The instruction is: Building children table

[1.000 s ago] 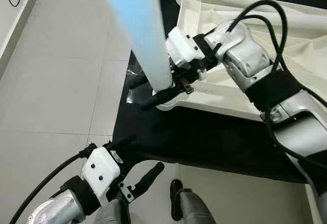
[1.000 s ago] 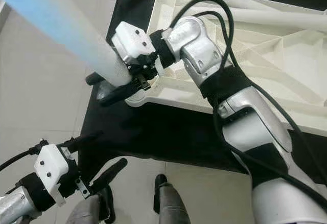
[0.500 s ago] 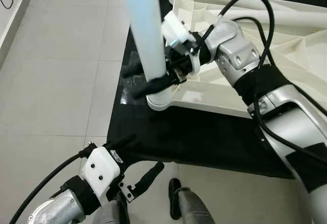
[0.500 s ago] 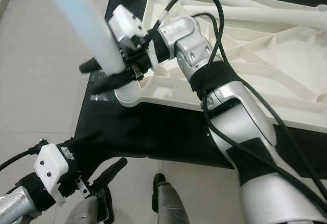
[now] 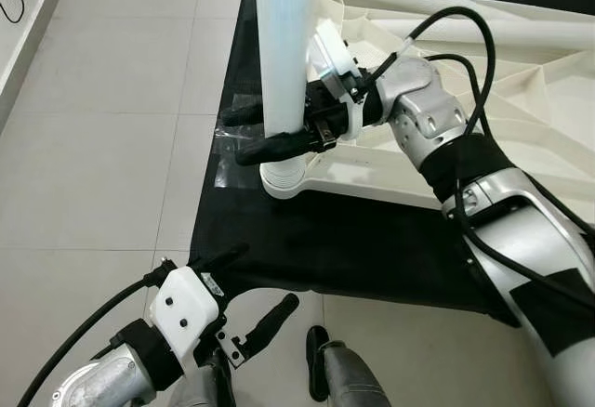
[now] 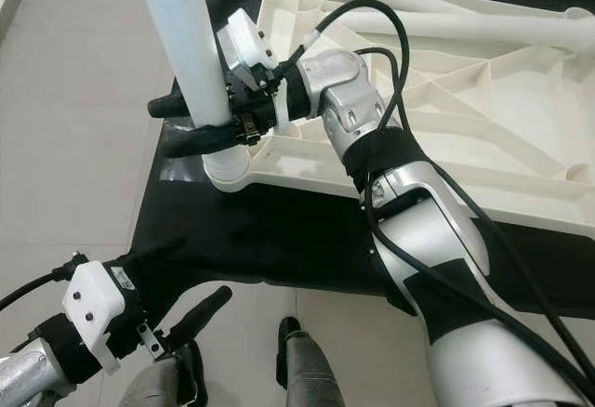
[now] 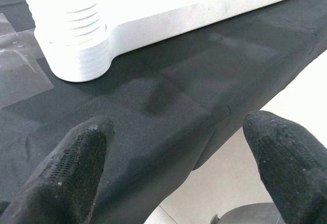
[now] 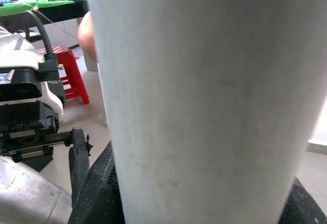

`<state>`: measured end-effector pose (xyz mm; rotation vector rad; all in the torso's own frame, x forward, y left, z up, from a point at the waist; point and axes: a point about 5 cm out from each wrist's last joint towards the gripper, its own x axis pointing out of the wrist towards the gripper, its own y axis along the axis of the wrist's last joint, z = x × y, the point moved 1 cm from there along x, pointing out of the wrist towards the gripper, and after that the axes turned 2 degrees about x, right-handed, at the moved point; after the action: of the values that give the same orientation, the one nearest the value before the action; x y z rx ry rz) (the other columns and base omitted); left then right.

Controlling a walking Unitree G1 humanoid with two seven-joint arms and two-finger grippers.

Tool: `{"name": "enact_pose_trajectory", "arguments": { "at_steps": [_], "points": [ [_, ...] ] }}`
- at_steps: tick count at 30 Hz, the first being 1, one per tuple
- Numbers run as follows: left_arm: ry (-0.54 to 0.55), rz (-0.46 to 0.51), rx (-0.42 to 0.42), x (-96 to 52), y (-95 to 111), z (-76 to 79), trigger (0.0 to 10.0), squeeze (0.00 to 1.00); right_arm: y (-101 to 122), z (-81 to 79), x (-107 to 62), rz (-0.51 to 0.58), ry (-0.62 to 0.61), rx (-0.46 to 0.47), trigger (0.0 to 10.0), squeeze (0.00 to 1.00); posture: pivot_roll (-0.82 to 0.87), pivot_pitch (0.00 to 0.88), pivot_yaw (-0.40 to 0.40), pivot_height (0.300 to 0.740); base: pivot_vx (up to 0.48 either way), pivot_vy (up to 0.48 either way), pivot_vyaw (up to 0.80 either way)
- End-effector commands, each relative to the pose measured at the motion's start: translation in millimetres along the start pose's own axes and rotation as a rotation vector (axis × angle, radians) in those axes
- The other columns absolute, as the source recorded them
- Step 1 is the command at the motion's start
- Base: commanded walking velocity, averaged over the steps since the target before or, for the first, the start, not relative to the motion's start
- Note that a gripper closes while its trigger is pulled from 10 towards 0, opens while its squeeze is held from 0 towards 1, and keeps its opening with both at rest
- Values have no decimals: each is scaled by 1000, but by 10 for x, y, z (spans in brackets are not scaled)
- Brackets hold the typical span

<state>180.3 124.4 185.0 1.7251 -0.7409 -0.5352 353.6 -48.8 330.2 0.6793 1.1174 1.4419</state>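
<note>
Left eye view: right gripper [image 5: 263,133] jaws clench upright table leg [image 5: 284,45]; left gripper [image 5: 249,294] jaws released.

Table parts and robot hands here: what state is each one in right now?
Table leg: upright, seated in the corner socket.
Tabletop: upside down on the black cloth.
Right gripper: clamped round the leg.
Left gripper: fingers open, holding nothing.

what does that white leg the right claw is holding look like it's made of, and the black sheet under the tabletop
The leg, gripped by the right claw, looks like moulded plastic: smooth, matte, pale white, much like the ribbed tabletop and its threaded corner socket. The black sheet looks like thin cloth, matte and creased, draping over its edge; it could be a soft mat.
</note>
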Motion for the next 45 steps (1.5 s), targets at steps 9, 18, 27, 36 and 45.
{"name": "enact_pose_trajectory", "arguments": {
  "at_steps": [9, 18, 27, 36, 45],
  "points": [
    [-9, -24, -15, 0, -83, 31, 10000, 0, -683, -51, -68, -181, -254, 182, 10000, 0, 39, 459, -54, 740, 0, 0, 0],
    [-4, -25, -15, 6, -95, 13, 10000, 0, -806, 26, -256, -225, -552, 224, 10000, 0, 29, 457, -53, 740, 0, 0, 0],
    [-2, -29, -11, 3, -130, -22, 10000, 0, -1078, -203, -332, -268, -1054, 309, 10000, 0, 25, 442, -55, 740, 0, 0, 0],
    [2, -35, -3, 23, -170, -68, 10000, 0, -1197, -601, 124, -177, -1342, 435, 10000, 0, 28, 417, -38, 740, 0, 0, 0],
    [17, -44, 14, 53, -237, -117, 10000, 0, -1046, -408, 91, -145, -1450, 410, 10000, 0, 43, 386, -38, 740, 0, 0, 0]
  ]
}}
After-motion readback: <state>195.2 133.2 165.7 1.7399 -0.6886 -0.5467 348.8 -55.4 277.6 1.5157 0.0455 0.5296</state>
